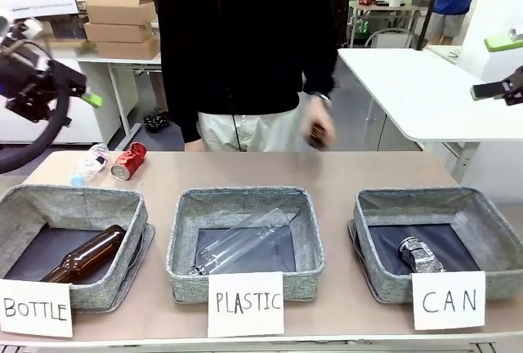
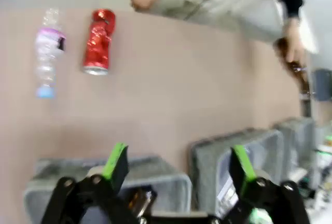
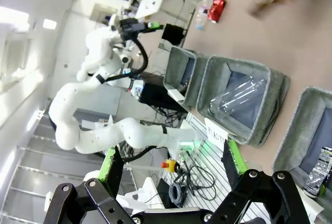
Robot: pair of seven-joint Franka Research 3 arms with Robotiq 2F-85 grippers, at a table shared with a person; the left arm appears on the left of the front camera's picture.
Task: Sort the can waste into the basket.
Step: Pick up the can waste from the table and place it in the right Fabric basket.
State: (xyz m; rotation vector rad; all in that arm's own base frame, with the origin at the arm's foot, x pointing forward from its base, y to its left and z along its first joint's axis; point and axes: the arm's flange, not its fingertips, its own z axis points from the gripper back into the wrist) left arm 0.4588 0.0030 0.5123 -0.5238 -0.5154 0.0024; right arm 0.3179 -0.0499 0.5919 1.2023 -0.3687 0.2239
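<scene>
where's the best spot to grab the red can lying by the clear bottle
Likely its middle, from straight above. The red can lies on its side on the table, so the grip should close across its width, not end to end. The bottle lies apart beside it, leaving room on that side.

Tan desk (image 1: 343,175) has three grey fabric baskets lined up along the near edge: BOTTLE basket (image 1: 75,198) left, PLASTIC basket (image 1: 245,197) middle, CAN basket (image 1: 425,198) right. Far-left corner, a red can (image 1: 128,161) lies just beside a crumpled clear plastic bottle (image 1: 88,164).
</scene>
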